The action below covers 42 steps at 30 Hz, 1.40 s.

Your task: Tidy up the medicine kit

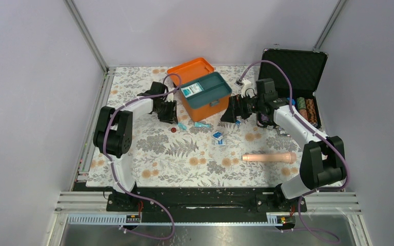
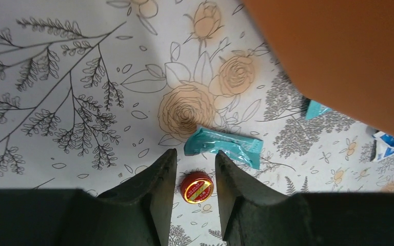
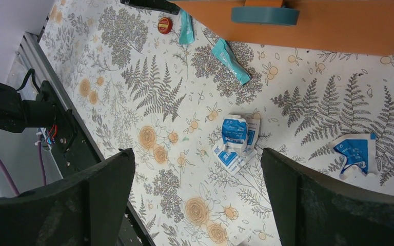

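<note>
The orange medicine kit [image 1: 201,108] stands open at the back of the floral cloth, its lid [image 1: 190,69] tipped back. Its teal tray [image 1: 211,88] holds a white-and-teal packet [image 1: 191,90]. My left gripper [image 2: 195,155] is closing just left of the kit. Its fingers stand close to a small red round tin [image 2: 196,188] lying on the cloth. A teal packet [image 2: 224,145] lies just beyond the fingertips. My right gripper [image 3: 196,152] hovers wide open and empty near blue-and-white packets [image 3: 234,141].
A black case of poker chips [image 1: 293,72] stands open at the back right. A beige cylinder [image 1: 269,157] lies on the cloth in front of the right arm. Another blue-and-white packet [image 3: 356,152] and a second teal packet [image 3: 230,60] lie near the kit's front wall.
</note>
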Each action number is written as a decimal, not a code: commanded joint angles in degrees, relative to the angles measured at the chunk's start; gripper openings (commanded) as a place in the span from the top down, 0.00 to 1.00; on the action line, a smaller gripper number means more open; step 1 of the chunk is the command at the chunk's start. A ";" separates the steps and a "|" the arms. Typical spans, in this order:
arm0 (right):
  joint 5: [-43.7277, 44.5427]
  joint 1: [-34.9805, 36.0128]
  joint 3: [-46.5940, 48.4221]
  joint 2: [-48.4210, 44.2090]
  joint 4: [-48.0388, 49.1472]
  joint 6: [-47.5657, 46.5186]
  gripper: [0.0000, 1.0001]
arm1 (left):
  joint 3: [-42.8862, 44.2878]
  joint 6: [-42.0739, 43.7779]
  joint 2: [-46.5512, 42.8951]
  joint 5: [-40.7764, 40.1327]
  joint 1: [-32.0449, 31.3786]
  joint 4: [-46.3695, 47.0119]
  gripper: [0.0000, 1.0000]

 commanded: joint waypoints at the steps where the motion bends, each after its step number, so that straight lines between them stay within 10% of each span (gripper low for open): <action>1: 1.20 -0.19 -0.25 -2.80 -0.08 -1.29 0.01 | 2.90 -2.06 1.75 -1.96 0.16 -1.04 0.67; 17: 1.51 -0.19 -0.24 -2.68 -0.13 -1.59 0.01 | 4.04 1.09 4.48 6.12 0.44 -0.16 1.00; 42: 1.53 -0.56 2.82 -2.47 -5.19 -5.27 0.01 | 10.89 -0.28 -10.71 36.83 3.10 5.98 1.00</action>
